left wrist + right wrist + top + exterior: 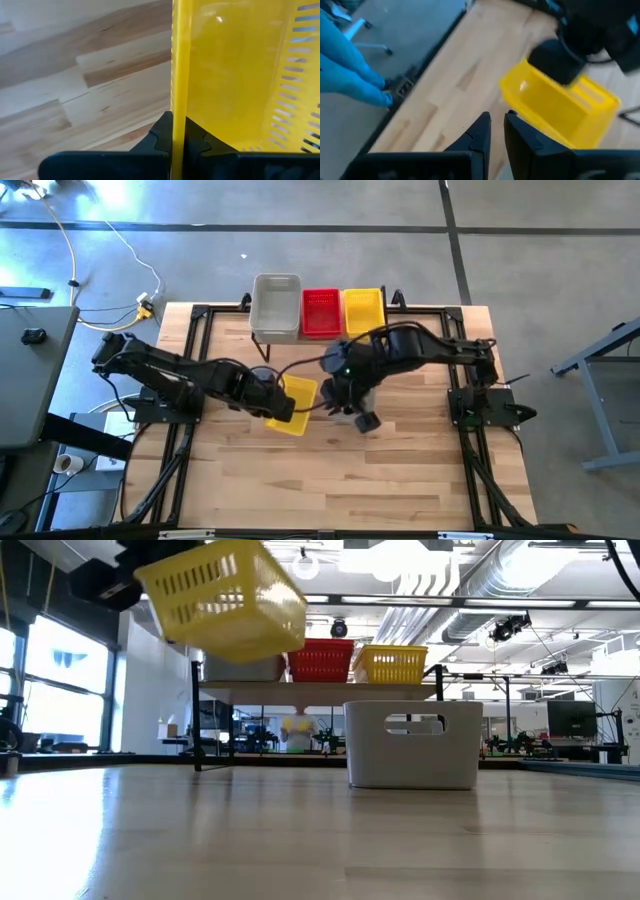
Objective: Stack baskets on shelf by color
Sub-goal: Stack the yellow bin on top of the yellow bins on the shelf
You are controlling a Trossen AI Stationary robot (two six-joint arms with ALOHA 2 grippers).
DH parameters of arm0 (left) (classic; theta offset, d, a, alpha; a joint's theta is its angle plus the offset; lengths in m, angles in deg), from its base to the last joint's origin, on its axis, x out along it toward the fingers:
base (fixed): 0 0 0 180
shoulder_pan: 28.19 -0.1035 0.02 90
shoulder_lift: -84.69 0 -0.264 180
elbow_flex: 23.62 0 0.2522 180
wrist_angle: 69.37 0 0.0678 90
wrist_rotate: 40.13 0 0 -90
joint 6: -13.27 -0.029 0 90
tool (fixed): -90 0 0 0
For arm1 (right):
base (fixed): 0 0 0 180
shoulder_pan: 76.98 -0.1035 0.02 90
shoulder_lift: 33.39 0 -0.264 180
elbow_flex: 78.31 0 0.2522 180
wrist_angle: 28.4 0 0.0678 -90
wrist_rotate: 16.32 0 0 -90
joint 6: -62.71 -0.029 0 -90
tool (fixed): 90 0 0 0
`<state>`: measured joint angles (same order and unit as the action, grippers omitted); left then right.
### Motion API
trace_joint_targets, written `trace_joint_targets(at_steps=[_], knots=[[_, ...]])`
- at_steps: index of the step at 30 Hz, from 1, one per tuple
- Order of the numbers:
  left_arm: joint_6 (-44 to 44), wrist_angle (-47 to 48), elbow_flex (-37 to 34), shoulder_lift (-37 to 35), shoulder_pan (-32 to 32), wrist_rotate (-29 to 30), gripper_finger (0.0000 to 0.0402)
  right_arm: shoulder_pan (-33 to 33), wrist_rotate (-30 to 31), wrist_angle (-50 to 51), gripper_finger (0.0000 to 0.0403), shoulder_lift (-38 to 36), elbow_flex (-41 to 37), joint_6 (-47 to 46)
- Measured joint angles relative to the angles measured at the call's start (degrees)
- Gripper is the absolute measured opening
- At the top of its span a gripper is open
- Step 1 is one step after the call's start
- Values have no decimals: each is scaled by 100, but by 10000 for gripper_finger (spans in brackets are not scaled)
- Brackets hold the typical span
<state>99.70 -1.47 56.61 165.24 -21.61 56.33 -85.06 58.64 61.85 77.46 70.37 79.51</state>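
Observation:
My left gripper point(272, 406) is shut on a yellow basket point(293, 404), which hangs tilted and high above the table in the low view point(225, 598). My right gripper point(497, 119), its fingers almost together and holding nothing, hovers just right of that basket near the table's middle point(360, 416). A pale grey basket point(412, 744) stands on its base on the table; in the high view the right arm covers it. On the shelf point(320, 688) at the far edge sit grey point(276, 306), red point(320, 312) and yellow point(364, 310) baskets. My left gripper pinches the yellow basket's side wall at its rim point(179, 107), one finger inside the basket and one outside. It comes from the table's left, pointing steeply down. The basket is lifted clear of the table and tilted point(225, 598).
Bare wooden tabletop point(330, 480) stretches toward the near edge. Black frame rails point(190, 350) run along the table's left and right sides. The shelf's thin black legs point(195, 725) stand at the far edge. Cables lie on the floor beyond the table.

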Motion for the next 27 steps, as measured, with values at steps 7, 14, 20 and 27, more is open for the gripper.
trace_joint_targets(at_steps=[7, 14, 20, 27], knots=[[-507, 3, 357, 0, -147, 4, 0, -461, 362, -723, 40, 0, -1, -308], [-938, 13, 528, 0, -341, 20, 0, -671, 658, -1297, 80, 5, -1, -812], [-1096, 258, 528, 34, -600, 70, 0, -682, 1090, -1438, 116, 260, -1, -904], [-1162, 327, 526, 37, -738, 177, 0, -718, 1179, -1278, 119, 627, -5, -454]])
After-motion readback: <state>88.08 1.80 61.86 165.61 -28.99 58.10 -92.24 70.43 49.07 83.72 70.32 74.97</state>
